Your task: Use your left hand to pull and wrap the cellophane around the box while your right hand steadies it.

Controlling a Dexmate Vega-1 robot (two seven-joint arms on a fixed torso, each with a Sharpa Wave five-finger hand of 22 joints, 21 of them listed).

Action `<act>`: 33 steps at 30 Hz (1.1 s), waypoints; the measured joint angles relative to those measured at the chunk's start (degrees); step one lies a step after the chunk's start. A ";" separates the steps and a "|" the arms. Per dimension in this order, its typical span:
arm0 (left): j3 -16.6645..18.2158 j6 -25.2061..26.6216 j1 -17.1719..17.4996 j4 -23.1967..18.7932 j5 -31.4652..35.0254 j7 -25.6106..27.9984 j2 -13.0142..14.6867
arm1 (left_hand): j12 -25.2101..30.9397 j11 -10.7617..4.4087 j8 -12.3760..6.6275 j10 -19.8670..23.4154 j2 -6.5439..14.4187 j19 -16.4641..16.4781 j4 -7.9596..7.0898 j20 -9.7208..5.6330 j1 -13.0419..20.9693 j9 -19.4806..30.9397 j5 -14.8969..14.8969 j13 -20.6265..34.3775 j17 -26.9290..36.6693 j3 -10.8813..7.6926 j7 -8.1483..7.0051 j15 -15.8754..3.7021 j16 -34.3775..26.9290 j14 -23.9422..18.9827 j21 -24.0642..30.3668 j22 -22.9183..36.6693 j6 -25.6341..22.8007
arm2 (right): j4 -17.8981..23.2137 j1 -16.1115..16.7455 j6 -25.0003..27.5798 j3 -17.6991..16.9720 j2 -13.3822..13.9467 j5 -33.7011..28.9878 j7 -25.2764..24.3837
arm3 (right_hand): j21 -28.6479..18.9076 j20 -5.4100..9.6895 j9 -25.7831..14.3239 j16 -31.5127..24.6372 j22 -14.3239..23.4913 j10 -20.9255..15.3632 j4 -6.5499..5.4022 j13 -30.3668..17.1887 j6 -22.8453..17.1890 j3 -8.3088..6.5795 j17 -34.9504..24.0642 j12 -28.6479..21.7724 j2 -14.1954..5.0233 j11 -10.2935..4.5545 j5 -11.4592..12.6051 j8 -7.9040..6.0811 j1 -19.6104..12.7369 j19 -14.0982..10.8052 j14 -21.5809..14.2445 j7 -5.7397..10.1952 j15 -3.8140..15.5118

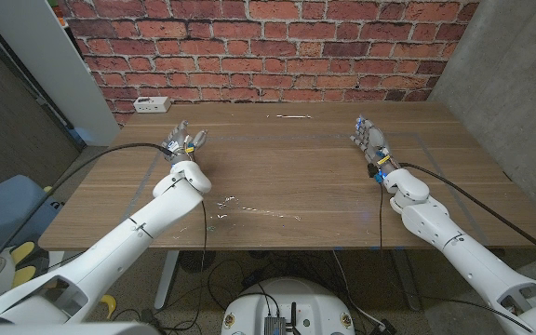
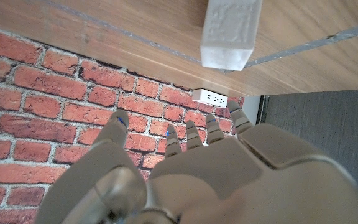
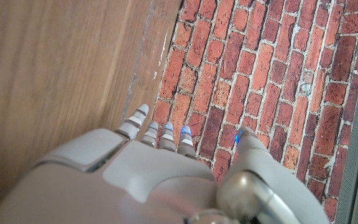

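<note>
1. Both arms reach in over the wooden table (image 1: 287, 181); the left hand (image 1: 182, 141) and right hand (image 1: 370, 140) hold nothing, fingers apart.
2. Clear film (image 1: 249, 209), probably the cellophane, lies on the table just beside the left forearm, nearer the robot than that hand.
3. Likely light, limp and slippery: pinch an edge.
4. I cannot make out the box to be wrapped; a small white box (image 1: 152, 103) sits at the table's far left corner.

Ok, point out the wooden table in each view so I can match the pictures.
Head view: wooden table spans the middle, below the brick wall.
Left wrist view: the wood strip beyond the left hand, bordering the bricks.
Right wrist view: the wood expanse beside the right hand.
Shared landmark: the brick wall.
</note>
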State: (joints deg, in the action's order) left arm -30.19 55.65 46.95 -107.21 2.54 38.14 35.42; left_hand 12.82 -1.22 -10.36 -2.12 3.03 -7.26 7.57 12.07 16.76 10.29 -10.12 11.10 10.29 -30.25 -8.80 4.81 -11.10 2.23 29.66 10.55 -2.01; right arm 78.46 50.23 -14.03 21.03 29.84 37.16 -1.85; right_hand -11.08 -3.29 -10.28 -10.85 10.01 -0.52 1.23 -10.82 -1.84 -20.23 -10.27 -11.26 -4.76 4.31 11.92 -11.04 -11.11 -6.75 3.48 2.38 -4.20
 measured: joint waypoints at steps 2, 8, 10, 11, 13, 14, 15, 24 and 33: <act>-0.47 3.18 -0.83 -0.09 -0.30 -1.20 0.30 | 0.00 0.12 0.00 -0.12 -0.01 0.10 0.02 0.10 0.02 0.00 0.00 0.00 0.00 0.02 0.13 0.00 0.00 0.00 0.00 0.00 0.13 | 0.15 0.09 0.04 0.00 0.00 0.00 -0.10 | 0.00 0.00 0.00 0.00 0.00 0.00 0.17 0.00 -0.02 0.17 0.00 0.00 0.00 0.00 0.00 0.00 0.00 0.00 0.00 -0.02 0.00; -1.93 8.43 -3.19 0.19 -1.48 -3.68 1.09 | 0.00 0.31 0.00 -0.31 -0.60 0.71 0.26 0.10 0.00 0.00 0.00 0.00 0.00 0.26 0.02 -0.02 0.00 -0.03 0.00 0.00 0.61 | 0.50 0.26 0.30 0.00 -0.02 -0.04 -0.54 | 0.00 -0.63 0.00 0.00 0.00 -0.23 0.35 0.00 -0.63 0.05 0.00 0.00 -0.31 0.18 0.00 0.00 -0.31 0.00 0.00 -0.02 0.00; -2.37 9.73 -3.77 0.47 -1.93 -4.46 1.30 | 0.00 0.31 0.00 -0.31 -0.60 0.88 0.26 -0.07 0.00 0.00 0.00 0.00 0.00 0.26 0.04 -0.30 0.00 -0.31 0.00 0.00 0.63 | 0.62 0.32 0.40 0.00 -0.02 -0.06 -0.62 | 0.00 -0.63 0.00 0.00 -0.01 -0.52 0.35 0.01 -0.63 0.05 0.00 0.00 -0.31 -0.11 0.00 0.00 -0.30 0.00 0.00 -0.02 0.00; -2.82 10.26 -4.38 0.74 -2.12 -4.77 1.47 | 0.00 0.31 0.00 -0.31 -0.60 0.97 0.26 -0.16 0.00 0.00 0.00 -0.01 -0.01 0.26 0.23 -0.31 0.00 -0.32 0.00 0.00 0.83 | 0.69 0.34 0.48 0.00 -0.02 -0.07 -0.74 | 0.00 -0.63 0.00 0.00 -0.01 -0.52 0.35 0.01 -0.63 0.05 0.00 0.00 -0.31 -0.11 0.00 0.00 -0.31 0.00 0.00 -0.02 0.00; -3.15 11.27 -4.86 0.98 -2.56 -5.43 1.59 | 0.00 0.31 0.00 -0.31 -0.60 1.23 0.26 0.00 0.00 -0.01 0.00 -0.01 -0.01 0.26 0.31 -0.73 0.00 -0.73 0.00 -0.01 0.91 | 0.84 0.38 0.55 0.00 -0.02 -0.09 -0.86 | 0.00 -0.63 0.01 0.00 -0.01 -0.52 0.35 0.01 -0.63 0.05 0.00 0.00 -0.30 -0.11 0.00 0.00 -0.31 0.01 0.00 -0.02 0.00; -3.49 11.84 -5.41 1.31 -2.82 -5.84 1.72 | 0.00 0.31 0.00 -0.30 -0.62 1.46 0.26 -0.02 -0.01 -0.01 0.00 -0.01 -0.01 0.26 0.28 -0.84 -0.06 -0.98 0.00 -0.01 0.94 | 0.91 0.41 0.63 0.00 -0.02 -0.10 -0.97 | 0.00 -0.63 0.01 0.00 -0.01 -0.65 0.35 0.01 -0.63 0.05 0.00 0.00 -0.31 0.02 0.00 0.00 -0.30 0.00 0.00 -0.02 0.00; -3.49 11.98 -5.41 1.31 -2.88 -5.94 1.72 | 0.00 0.31 0.00 -0.30 -0.78 1.54 0.37 -0.12 -0.17 -0.01 0.00 -0.01 -0.01 0.37 0.09 -0.81 -0.27 -1.23 0.06 -0.01 1.13 | 0.93 0.42 0.63 0.00 -0.02 -0.10 -0.97 | 0.00 -0.63 0.01 0.00 -0.01 -0.72 0.35 0.01 -0.78 0.05 0.00 0.00 -0.31 0.09 0.00 0.00 -0.30 0.00 0.00 0.12 0.00; -7.06 16.81 -10.28 4.13 -5.46 -9.85 2.54 | 0.00 0.30 0.00 -0.30 -1.13 2.99 0.50 -0.13 0.08 -0.01 0.00 0.25 -0.01 0.50 0.52 -0.82 -0.39 -2.27 0.32 -0.01 1.75 | 1.20 0.51 1.04 0.03 -0.09 -0.18 -1.58 | 0.00 -0.62 0.01 0.00 -0.01 -0.72 0.35 0.01 -1.35 0.05 0.01 -0.22 -0.31 0.09 0.00 -0.23 -0.30 0.00 -0.22 0.08 -0.22; -10.41 19.83 -14.33 6.59 -7.50 -12.98 3.13 | 0.91 0.87 -0.77 2.33 -1.33 7.58 0.73 -0.14 0.33 -0.02 0.00 0.48 0.26 0.74 2.03 -1.82 -2.22 -8.13 1.20 0.14 -0.33 | 0.82 0.19 1.34 0.13 -0.40 -0.21 -1.89 | 0.00 -0.62 0.01 -0.45 -0.01 -0.72 0.59 0.02 -1.34 0.29 -0.28 -0.22 -0.30 0.09 0.00 -0.23 -0.31 0.00 -0.41 0.08 -0.41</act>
State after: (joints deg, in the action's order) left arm -40.60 75.48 32.63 -100.62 -4.97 25.16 38.55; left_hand 13.73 -0.35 -11.13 0.20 1.71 0.32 8.30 11.93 17.09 10.27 -10.12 11.58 10.55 -29.52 -6.77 2.98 -13.31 -5.89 30.86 10.69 -2.34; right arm 79.28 50.42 -12.69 21.16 29.44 36.95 -3.74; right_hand -11.08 -3.91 -10.27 -11.30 10.00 -1.23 1.82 -10.80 -3.18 -19.94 -10.55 -11.48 -5.07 4.41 11.92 -11.27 -11.42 -6.75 3.07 2.46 -4.61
